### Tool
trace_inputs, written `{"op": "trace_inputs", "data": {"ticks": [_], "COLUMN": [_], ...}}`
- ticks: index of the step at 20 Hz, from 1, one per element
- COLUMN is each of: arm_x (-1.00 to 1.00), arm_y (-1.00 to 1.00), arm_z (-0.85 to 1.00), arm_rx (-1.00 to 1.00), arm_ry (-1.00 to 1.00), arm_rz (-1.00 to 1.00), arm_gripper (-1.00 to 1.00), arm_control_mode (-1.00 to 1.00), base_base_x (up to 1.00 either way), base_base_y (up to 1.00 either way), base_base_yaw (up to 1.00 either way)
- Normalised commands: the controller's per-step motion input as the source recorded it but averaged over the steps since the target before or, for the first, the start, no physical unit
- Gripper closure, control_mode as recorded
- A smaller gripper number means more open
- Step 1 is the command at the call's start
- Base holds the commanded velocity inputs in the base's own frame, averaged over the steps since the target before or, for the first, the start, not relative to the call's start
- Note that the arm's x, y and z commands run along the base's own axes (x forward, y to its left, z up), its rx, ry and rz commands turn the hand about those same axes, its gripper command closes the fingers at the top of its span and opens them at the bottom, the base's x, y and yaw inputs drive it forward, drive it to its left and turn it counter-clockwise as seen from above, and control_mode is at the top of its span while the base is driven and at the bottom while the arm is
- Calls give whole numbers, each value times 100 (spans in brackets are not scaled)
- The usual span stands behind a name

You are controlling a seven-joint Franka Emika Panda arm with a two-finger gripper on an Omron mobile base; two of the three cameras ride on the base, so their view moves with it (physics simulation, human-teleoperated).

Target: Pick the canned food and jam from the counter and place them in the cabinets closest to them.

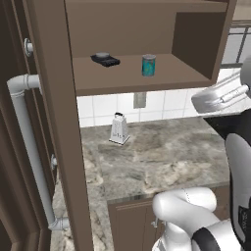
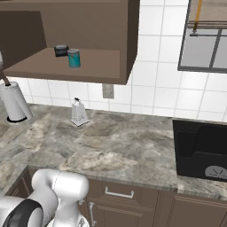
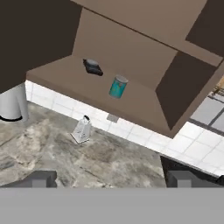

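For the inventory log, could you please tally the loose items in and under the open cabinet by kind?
Can: 1, on the cabinet shelf
Small black item: 1, on the same shelf
Grater: 1, on the counter
Paper towel roll: 1, on the counter
Total: 4

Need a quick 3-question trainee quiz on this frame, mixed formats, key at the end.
1. True or false: the small teal-blue cylindrical can stands upright on the open dark brown wall cabinet's lighter shelf.
2. Multiple choice: the silvery metal box grater stands on A) the cabinet shelf, B) the grey-brown marbled stone counter, C) the black sink.
3. Fill in: in the hand view, the gripper fingers are ____ and hold nothing.

Key: 1 true; 2 B; 3 open.
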Motion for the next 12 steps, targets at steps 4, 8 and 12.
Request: {"op": "trace_inputs", "data": {"ticks": [4,8,12], "arm_x": [-35,-20,-4], "arm_y": [-27,-33,-30], "arm_z": [-59,-45,-39], "arm_rx": [-9,-1,0], "arm_ry": [9,0,-2], "arm_rz": [10,13,13], "arm_gripper": [-100,-100,-100], "arm_control_mode": [-100,-100,-100], "base_base_x": [0,0,0], "base_base_y": [0,0,0], "base_base_yaw": [0,0,0]}}
